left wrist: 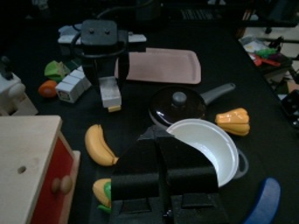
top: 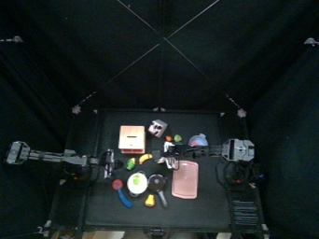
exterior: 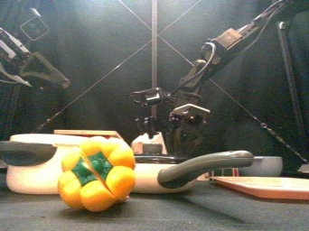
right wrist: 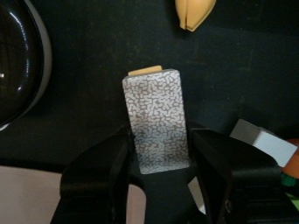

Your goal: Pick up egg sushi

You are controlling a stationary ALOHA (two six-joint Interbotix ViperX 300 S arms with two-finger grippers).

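The egg sushi (right wrist: 156, 109) is a speckled grey block with a yellow egg layer under it, lying on the black table. My right gripper (right wrist: 159, 136) straddles its near end, with both jaws against its sides. In the left wrist view the right gripper (left wrist: 100, 70) hangs straight down over the sushi (left wrist: 110, 93). In the top view the right gripper (top: 165, 158) is at the table's back middle. My left gripper (left wrist: 163, 156) is shut and empty, held above the table's left side (top: 106, 161).
A wooden box with a red side (left wrist: 30, 166) stands at the left. A black pan with a lid (left wrist: 177, 107), a white bowl (left wrist: 212, 149), a banana (left wrist: 100, 144), a yellow pepper (exterior: 97, 173) and a pink board (left wrist: 162, 64) fill the middle and right.
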